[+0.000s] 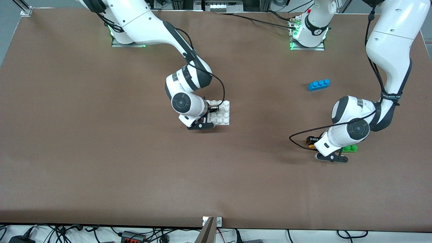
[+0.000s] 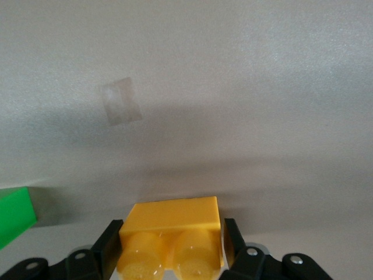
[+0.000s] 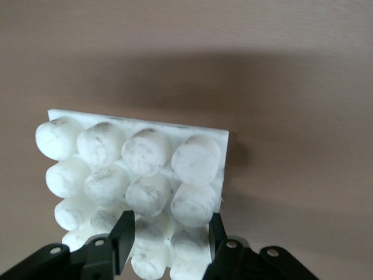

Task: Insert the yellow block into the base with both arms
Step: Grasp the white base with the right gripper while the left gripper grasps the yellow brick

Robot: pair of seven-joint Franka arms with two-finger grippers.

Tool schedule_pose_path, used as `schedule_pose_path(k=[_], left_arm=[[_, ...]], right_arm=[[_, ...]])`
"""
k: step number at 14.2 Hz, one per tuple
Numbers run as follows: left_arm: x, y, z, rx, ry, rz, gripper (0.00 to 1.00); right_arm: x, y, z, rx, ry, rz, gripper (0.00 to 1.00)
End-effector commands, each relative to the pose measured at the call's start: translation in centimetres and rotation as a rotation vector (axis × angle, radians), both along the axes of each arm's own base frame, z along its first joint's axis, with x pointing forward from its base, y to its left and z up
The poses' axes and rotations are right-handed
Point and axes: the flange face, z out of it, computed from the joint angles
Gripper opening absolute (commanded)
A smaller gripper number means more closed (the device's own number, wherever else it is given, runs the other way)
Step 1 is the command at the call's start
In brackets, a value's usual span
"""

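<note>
The yellow block (image 1: 311, 146) lies on the table at the left arm's end, mostly hidden under the left arm's wrist. My left gripper (image 1: 313, 143) is down on it. In the left wrist view the block (image 2: 172, 217) shows its two studs, and my left gripper (image 2: 173, 240) is still open around it, one black finger off each end. The white studded base (image 1: 222, 113) lies near the table's middle. My right gripper (image 1: 212, 110) is shut on the base's edge toward the right arm. In the right wrist view the base (image 3: 134, 157) fills the space between the fingers of my right gripper (image 3: 169, 236).
A green two-stud brick (image 1: 351, 148) lies right beside the yellow block, and its corner (image 2: 11, 217) shows in the left wrist view. A blue three-stud brick (image 1: 319, 84) lies farther from the front camera. A patch of tape (image 2: 119, 103) is on the table.
</note>
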Motion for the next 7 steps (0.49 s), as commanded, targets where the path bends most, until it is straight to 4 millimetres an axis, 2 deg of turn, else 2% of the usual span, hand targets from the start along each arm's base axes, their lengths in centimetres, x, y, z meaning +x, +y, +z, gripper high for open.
schedule_pose_path(k=[1, 3, 4, 6, 7], left_arm=[[-0.8, 0.1, 1.2, 0.026, -0.005, -0.006, 0.76], [-1.0, 0.1, 1.0, 0.026, 0.001, -0.004, 0.65], [-0.9, 0.1, 1.2, 0.027, -0.003, -0.005, 0.59], [-0.9, -0.2, 2.6, 0.037, 0.002, -0.021, 0.48], [-0.9, -0.8, 4.1, 0.043, 0.007, -0.031, 0.44]], right_arm=[[-0.5, 2.4, -2.3, 0.030, -0.035, -0.013, 0.45], [-0.6, 2.5, -2.3, 0.030, -0.037, -0.009, 0.48], [-0.4, 2.4, -1.9, 0.034, -0.041, -0.010, 0.56], [0.2, 2.2, -0.6, 0.043, -0.053, -0.018, 0.84], [0.5, 2.2, 0.3, 0.039, -0.067, -0.026, 1.00]])
